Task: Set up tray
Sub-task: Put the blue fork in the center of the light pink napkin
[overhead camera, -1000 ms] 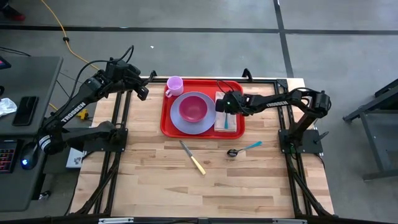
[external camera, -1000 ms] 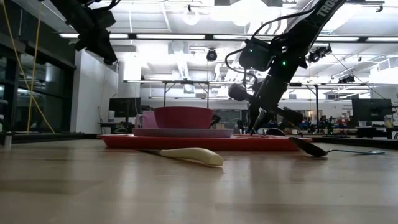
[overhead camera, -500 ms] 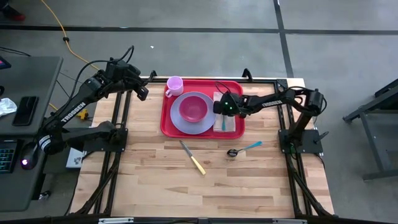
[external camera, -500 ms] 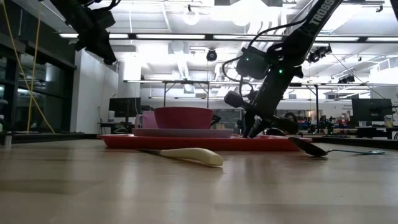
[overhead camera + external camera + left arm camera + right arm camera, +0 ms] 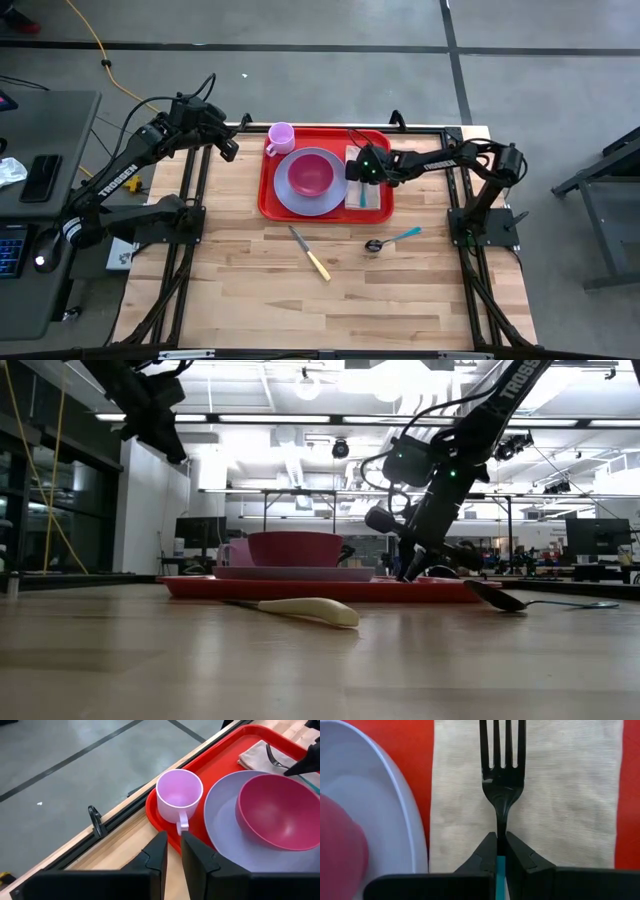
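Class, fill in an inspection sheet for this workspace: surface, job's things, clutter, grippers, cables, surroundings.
Surface: wooden table.
Job's things: red tray holding plate, bowl, mug, napkin; knife and spoon lie on the table.
Clutter: nothing seen.
Grippers: right gripper shut on fork over napkin; left gripper empty beside the tray.
Cables: yellow cable on floor.
Surroundings: desk at left.

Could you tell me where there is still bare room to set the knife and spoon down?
The red tray is crowded: cup, plate with bowl, and the napkin, where the right end effector holds the fork. The wooden table is bare in front of the knife and spoon, and left of the tray.
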Controlling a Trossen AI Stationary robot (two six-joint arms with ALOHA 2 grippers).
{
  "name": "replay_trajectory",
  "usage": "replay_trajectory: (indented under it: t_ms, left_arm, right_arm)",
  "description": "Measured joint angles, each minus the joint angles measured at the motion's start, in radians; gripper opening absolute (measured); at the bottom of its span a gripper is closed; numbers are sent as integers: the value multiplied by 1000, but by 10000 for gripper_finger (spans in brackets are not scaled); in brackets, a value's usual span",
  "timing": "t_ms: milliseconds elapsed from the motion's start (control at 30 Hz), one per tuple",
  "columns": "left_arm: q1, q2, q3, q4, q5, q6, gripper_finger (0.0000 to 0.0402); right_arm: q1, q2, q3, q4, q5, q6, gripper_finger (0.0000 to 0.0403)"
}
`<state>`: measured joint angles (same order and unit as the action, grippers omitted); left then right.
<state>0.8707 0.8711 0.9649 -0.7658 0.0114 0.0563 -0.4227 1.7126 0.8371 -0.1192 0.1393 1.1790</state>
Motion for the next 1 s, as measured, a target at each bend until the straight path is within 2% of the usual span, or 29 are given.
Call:
replay_trajectory:
  t_ms: [233,667,1000]
  left_arm:
    - [0,0,0,-1,-1,0,85]
    - [0,0,0,-2,-4,0,85]
    - [0,0,1,-2,-4,-1,85]
  right_arm:
    - [-26,0,0,-2,-45,9,8]
    - [-51,-2,0,-2,-76,3,53]
    - [-92,-2,0,-3,-175,-22,41]
